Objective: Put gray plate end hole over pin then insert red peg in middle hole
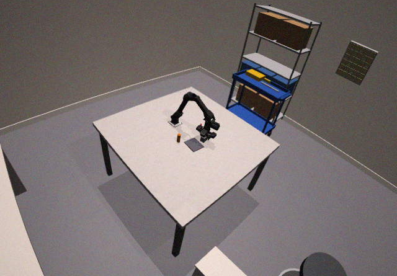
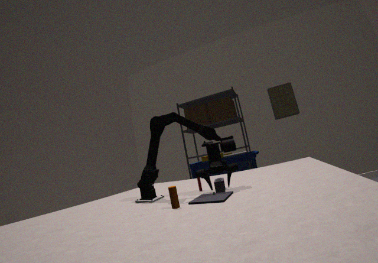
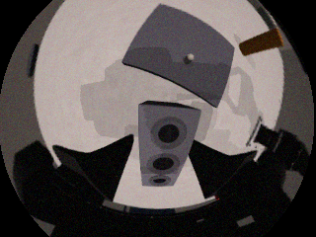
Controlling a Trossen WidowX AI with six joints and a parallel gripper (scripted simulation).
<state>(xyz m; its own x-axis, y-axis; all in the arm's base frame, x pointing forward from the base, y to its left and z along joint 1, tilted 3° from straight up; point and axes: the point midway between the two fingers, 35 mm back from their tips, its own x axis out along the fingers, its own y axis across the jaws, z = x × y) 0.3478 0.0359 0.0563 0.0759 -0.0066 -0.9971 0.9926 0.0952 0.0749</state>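
Observation:
The gray plate [image 1: 203,139] [image 2: 220,185] [image 3: 147,128] is a thick block with three round holes, facing up in the wrist view. It is beside the flat dark base [image 1: 192,145] [image 2: 207,198] [image 3: 168,35], not on it. A short pale pin [image 2: 214,193] [image 3: 190,58] stands on the base. My gripper [image 2: 220,188] [image 3: 160,138] is open and points down, with one finger on each side of the plate and gaps showing in the exterior view. The red peg [image 1: 201,124] [image 2: 199,184] stands upright behind, partly hidden by the gripper in the top view.
An orange cylinder [image 1: 178,138] [image 2: 173,197] [image 3: 262,42] stands upright on the table [image 1: 154,157] [image 2: 152,232], to the side of the base. The arm's own mount is on the table behind it. A blue cart [image 1: 250,116] and a shelf rack stand beyond the table.

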